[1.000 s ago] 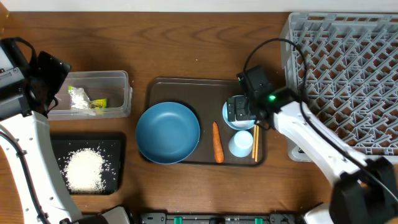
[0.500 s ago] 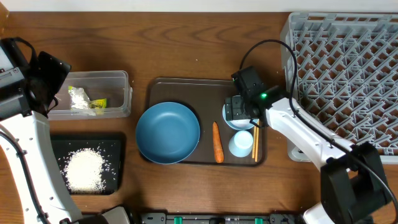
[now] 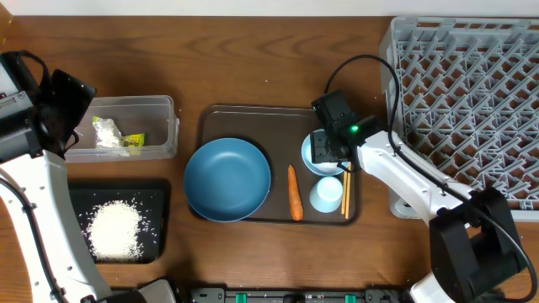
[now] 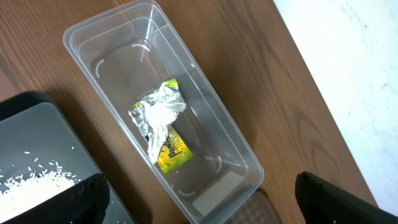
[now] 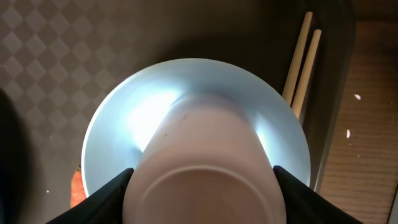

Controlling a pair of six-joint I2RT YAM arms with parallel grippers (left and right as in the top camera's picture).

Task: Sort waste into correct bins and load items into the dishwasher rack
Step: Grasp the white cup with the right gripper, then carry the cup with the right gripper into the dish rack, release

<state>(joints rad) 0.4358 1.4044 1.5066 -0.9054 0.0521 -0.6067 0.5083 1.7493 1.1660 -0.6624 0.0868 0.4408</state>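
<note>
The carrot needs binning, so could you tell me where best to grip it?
Probably at mid-length, from straight above: the carrot lies flat on the brown tray, with gaps beside it toward the dark-blue bowl and the pale cup for the jaws.

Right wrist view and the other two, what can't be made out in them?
Overhead: the right gripper covers most of the small light-blue bowl, hiding what's inside.
Right wrist: the cup fills the foreground; whether the fingers grip it is unclear, and the left finger and frame edge cut off most of the carrot.
Left wrist: the frame edge cuts off the rice.
</note>
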